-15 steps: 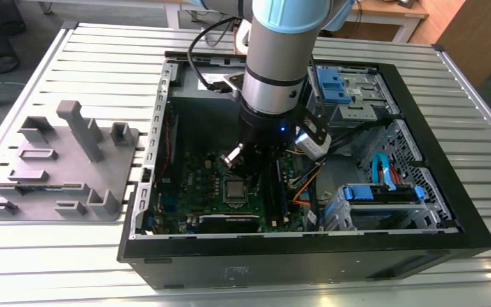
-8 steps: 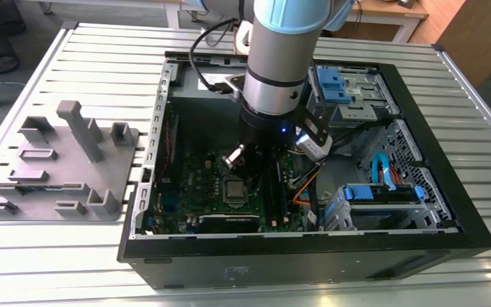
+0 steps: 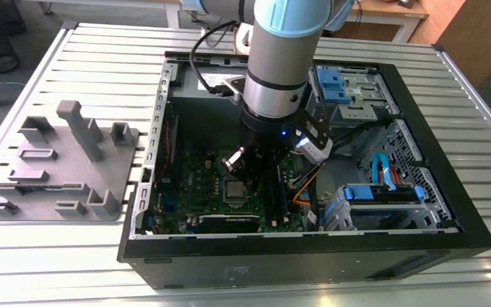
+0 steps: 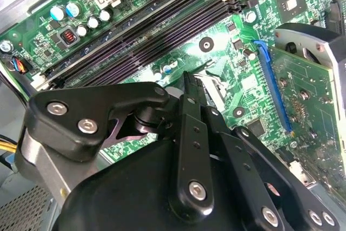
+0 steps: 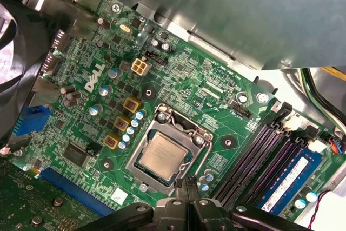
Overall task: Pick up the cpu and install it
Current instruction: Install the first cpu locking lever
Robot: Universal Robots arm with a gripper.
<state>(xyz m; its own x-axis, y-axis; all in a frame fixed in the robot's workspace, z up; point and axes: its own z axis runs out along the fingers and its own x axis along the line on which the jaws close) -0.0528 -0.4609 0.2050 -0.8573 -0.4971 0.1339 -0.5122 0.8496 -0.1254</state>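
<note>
The cpu (image 5: 163, 152) already sits in its socket (image 5: 172, 150) on the board, and the hand (image 5: 187, 185), fingers pinched together and empty, hangs just beside it.

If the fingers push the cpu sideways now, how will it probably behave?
The cpu lies flat inside the socket frame, so it probably would not slide. It looks thin and rigid, likely light. Its metal top looks smooth, perhaps slippery for the fingers.
</note>
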